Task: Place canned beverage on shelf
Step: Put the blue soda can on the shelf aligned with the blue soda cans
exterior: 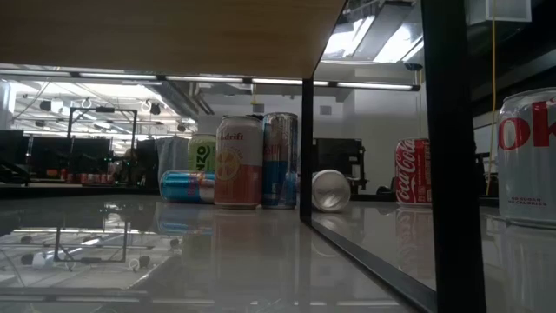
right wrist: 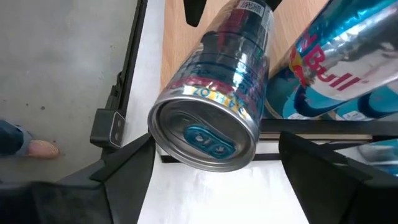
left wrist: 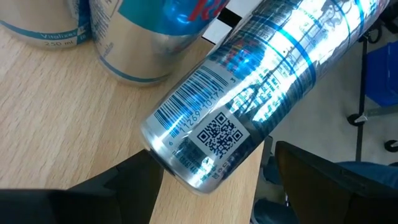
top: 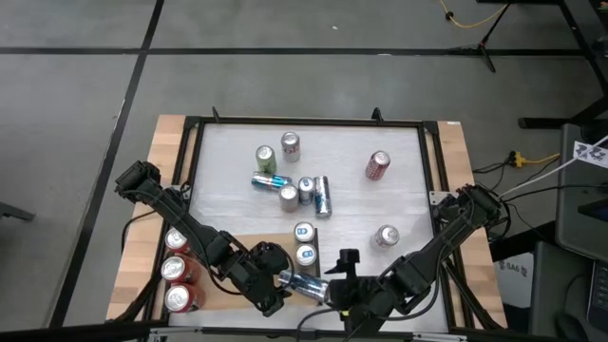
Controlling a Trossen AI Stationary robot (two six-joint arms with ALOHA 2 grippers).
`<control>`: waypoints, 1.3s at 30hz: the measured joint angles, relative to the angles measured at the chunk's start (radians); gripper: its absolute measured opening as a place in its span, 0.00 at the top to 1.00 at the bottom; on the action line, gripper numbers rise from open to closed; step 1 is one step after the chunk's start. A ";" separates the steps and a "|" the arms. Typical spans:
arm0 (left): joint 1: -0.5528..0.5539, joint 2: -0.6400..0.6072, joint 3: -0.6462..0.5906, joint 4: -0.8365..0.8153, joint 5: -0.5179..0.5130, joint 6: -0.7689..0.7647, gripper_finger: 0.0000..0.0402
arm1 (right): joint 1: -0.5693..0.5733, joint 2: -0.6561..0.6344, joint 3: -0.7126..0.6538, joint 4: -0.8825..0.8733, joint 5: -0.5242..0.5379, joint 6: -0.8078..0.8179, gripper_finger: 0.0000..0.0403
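Lying on its side, the slim blue can [top: 304, 284] hangs over the near right edge of the shelf [top: 242, 245], so this looks like a handover between the arms. The left gripper [top: 276, 290] holds its bottom end, with the arm stretched low across the shelf. The right gripper [top: 334, 288] meets it from the right, its jaws wide around the top end, seemingly not squeezing.

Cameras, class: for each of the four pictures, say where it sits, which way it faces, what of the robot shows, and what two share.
High: overhead, facing down; both arms, shelf.
Low: table height, facing level; upright cans, no arm.
Left wrist: past the left gripper at the blue can.
Right wrist: past the right gripper at its lid.
Both wrists share that can.
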 joint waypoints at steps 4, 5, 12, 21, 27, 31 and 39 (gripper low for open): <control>0.000 0.000 0.000 0.003 0.000 0.000 0.27 | 0.000 0.001 -0.002 -0.013 -0.011 0.062 0.19; 0.000 0.000 0.000 0.002 0.000 0.000 0.27 | 0.000 0.001 -0.002 -0.022 -0.010 0.076 0.19; 0.000 0.000 0.000 0.004 -0.001 0.000 0.27 | 0.020 -0.003 -0.003 -0.087 0.010 0.093 0.19; -0.001 0.000 0.002 0.004 -0.019 -0.021 0.27 | 0.036 -0.004 -0.003 -0.091 0.015 0.116 0.19; 0.001 0.000 0.002 0.004 -0.044 -0.028 0.27 | 0.036 -0.004 -0.004 -0.089 0.010 0.116 0.19; 0.001 0.000 0.002 0.004 -0.044 -0.029 0.27 | 0.036 -0.004 -0.004 -0.074 0.009 0.116 0.19; 0.001 0.000 0.002 0.004 -0.044 -0.029 0.27 | 0.049 -0.004 -0.004 -0.038 0.017 0.122 0.19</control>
